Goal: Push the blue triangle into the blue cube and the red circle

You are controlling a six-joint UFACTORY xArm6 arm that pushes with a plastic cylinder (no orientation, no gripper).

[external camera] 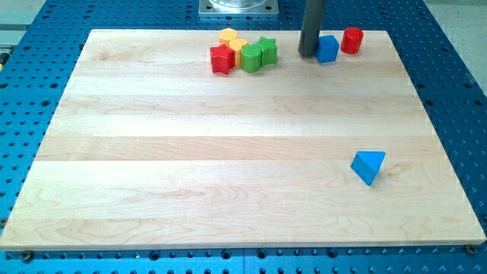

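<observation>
Blue triangle (pixel 368 166) lies nearest the camera, near-right part of the wooden board (pixel 190 167), alone, well apart from everything else. Targets are at the far edge: blue cube (pixel 328 48) w/ red circle (pixel 351 39) just beside it on the right, slightly farther back. My tip (pixel 307 53) rests just left of the blue cube, touching or nearly so; can't tell which. No pincer on this rig, just the rod, so nothing to spread or pinch.

Far-left of the tip is a cluster: red block (pixel 221 58), yellow blocks (pixel 232 39), green blocks (pixel 257 54), packed together. Not part of the job.

Judgement: push hasn't begun; tip is on the wrong end of the board. To do it well, I should swing wide around the triangle, not through the cube, and get to its near side, a bit to the right. Then push far and slightly left, straight at the gap btw cube and circle. Triangle's slanted faces will likely make it spin, so contact should be centred on a flat face, w/ slow corrections. Ease off near the pair so they don't scatter off the far edge.
</observation>
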